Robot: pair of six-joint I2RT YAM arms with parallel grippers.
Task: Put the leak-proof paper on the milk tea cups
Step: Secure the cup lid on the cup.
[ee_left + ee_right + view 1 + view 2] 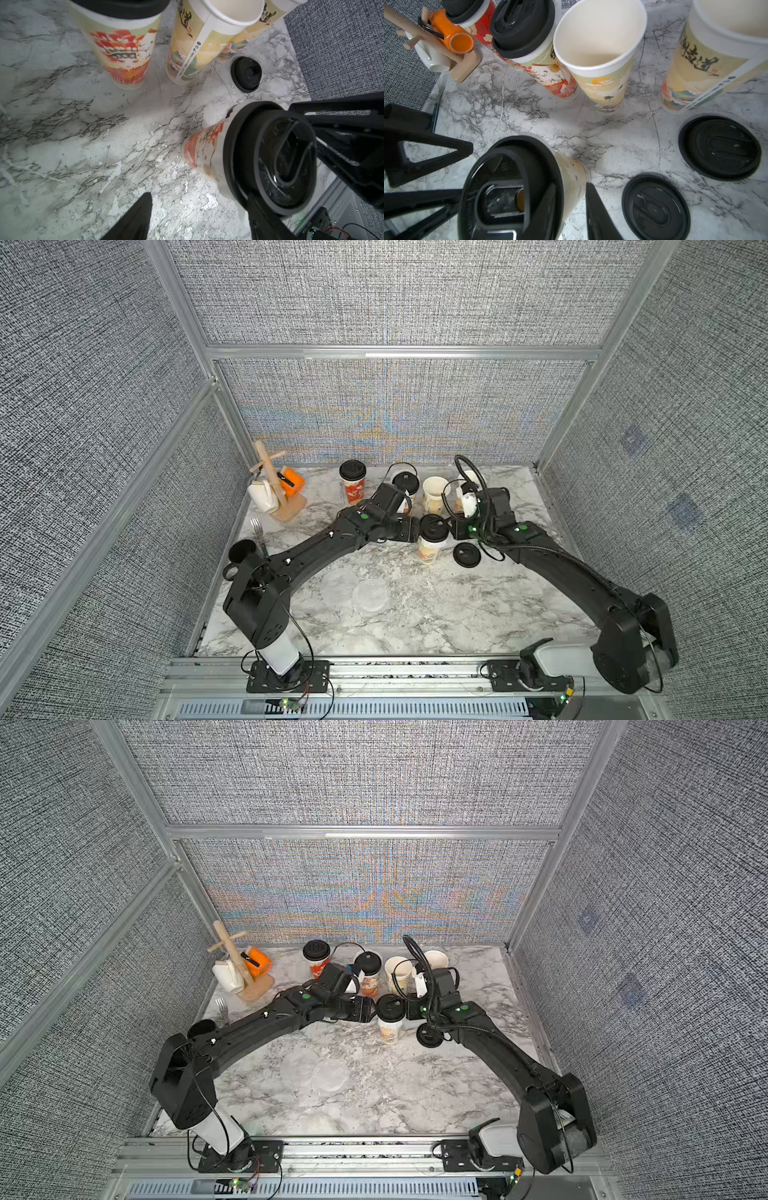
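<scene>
Black Chinese brush characters on beige cup (695, 68), not legible

The left arm (316, 547) and the right arm (552, 560) both reach in from the near edge and bend toward the middle, so the two hands almost meet. The left hand (417, 529) has its fingers (141, 216) spread wide. The right hand (452, 529) has its fingers (600, 218) nearly together, nipping the rim of a black lid (537, 162).

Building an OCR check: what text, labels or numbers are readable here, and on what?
"道" (probably): last of the black brush characters on the beige paper cup; the others are unclear.
Print on its white seam strip: too small to read.
Embossing on the black lid: blurred.
Nothing else readable.
</scene>
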